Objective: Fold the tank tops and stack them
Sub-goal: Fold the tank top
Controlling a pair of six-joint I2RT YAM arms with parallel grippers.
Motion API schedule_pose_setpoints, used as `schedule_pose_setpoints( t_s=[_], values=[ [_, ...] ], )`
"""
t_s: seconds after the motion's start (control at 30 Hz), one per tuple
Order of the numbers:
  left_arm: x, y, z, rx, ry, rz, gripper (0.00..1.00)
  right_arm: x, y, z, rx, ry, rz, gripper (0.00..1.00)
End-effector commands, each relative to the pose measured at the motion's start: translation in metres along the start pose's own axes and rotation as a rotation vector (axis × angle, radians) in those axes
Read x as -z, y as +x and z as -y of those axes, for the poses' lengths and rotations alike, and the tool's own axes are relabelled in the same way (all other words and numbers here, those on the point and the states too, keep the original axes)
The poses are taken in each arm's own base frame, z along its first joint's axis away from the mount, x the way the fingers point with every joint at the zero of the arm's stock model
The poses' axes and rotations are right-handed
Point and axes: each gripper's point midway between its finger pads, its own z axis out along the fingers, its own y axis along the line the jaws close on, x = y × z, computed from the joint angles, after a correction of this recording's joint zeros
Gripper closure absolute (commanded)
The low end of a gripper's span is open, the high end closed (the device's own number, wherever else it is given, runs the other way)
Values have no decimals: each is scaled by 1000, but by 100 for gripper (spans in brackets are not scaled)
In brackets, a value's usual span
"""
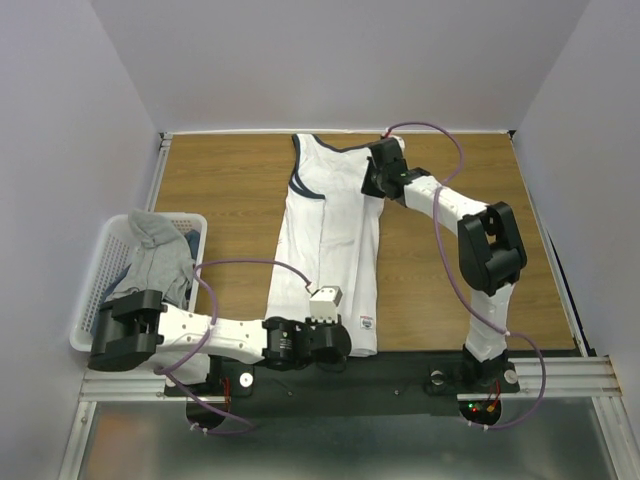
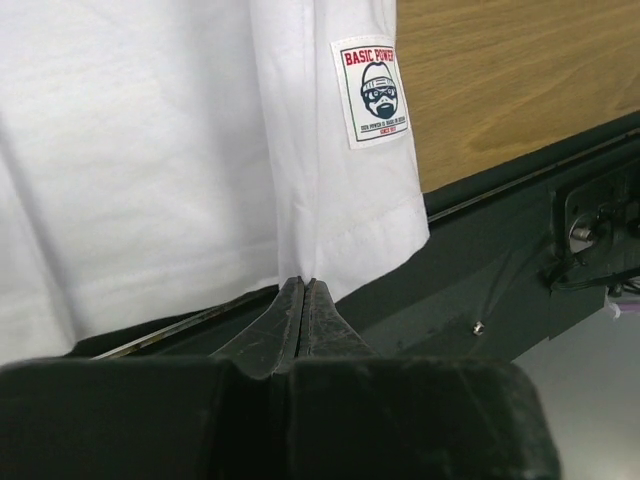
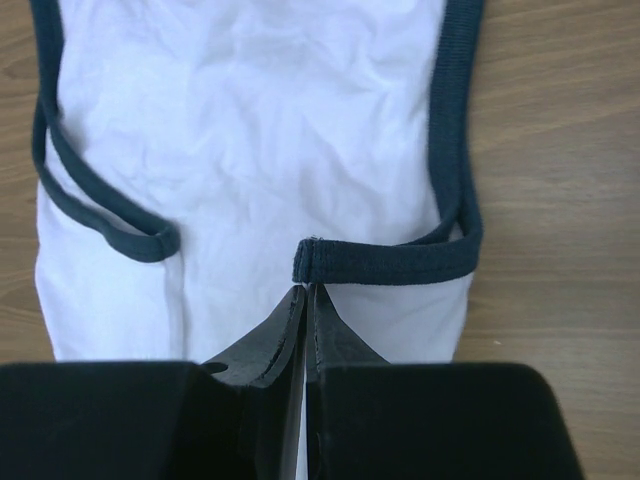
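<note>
- Down the middle of the brown wooden tabletop [image 1: 220, 190] lies the white cotton tank top with navy-edged neck and armholes [image 1: 330, 240], spread flat. Its straps are at the far end, and its hem reaches the near edge of the wood and overlaps it.
- A long crease runs the length of this top. One side looks folded in over the body, so the garment shows as a narrow strip.
- At the hem's right corner sits a small white sewn label [image 2: 371, 92] printed with a bearded face and the words "BASIC POWER".
- At the top's near hem, left of that label, the left gripper [image 2: 303, 287] has its two black fingers pressed together. Their tips meet on the edge of the cloth, and a fold rises from the point of contact.
- At the top's far end, on its right shoulder, the right gripper [image 3: 305, 292] is likewise closed. It pinches white cloth just below the cut end of a navy strap [image 3: 385, 260], and fabric shows on both sides of the fingers.
- Left of that strap, a second navy-edged band [image 3: 105, 220] curls in a loop on the white body.
- Under the top's hem runs the black base rail [image 1: 400, 372] to which both arms are bolted.
- Well to the left of the top stands a white plastic lattice basket [image 1: 95, 270]. It holds crumpled grey tank tops [image 1: 160, 255] heaped above its rim, with a bit of blue cloth showing beside them.
</note>
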Motion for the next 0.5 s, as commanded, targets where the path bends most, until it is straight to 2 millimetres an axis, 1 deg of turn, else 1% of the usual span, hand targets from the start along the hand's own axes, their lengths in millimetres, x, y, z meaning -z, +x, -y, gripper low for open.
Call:
schedule_pose_setpoints(
  t_s=[0.0, 0.03, 0.07, 0.13, 0.17, 0.2, 0.23, 0.27, 0.47],
  values=[
    [10, -8, -22, 81, -54, 45, 100, -10, -11, -32, -2, -23, 55, 94],
    [12, -10, -28, 83, -74, 50, 100, -12, -10, -36, 0, -26, 50, 94],
    [13, -9, -30, 94, -83, 51, 100, -14, -11, -43, 3, -36, 54, 94],
    [15, -10, -37, 89, -110, 53, 100, -22, -4, -48, 9, -34, 39, 93],
    [15, -9, -40, 86, -124, 52, 100, -22, -6, -56, 10, -45, 46, 94],
    [15, -10, -42, 90, -133, 54, 100, -24, -5, -57, 9, -44, 45, 94],
    [16, -9, -46, 84, -152, 49, 100, -29, 1, -59, 14, -42, 34, 94],
    [16, -8, -49, 86, -165, 48, 100, -29, -1, -64, 11, -48, 41, 94],
    [20, -4, -67, 112, -219, 44, 100, -38, 5, -75, 19, -55, 34, 94]
  ],
)
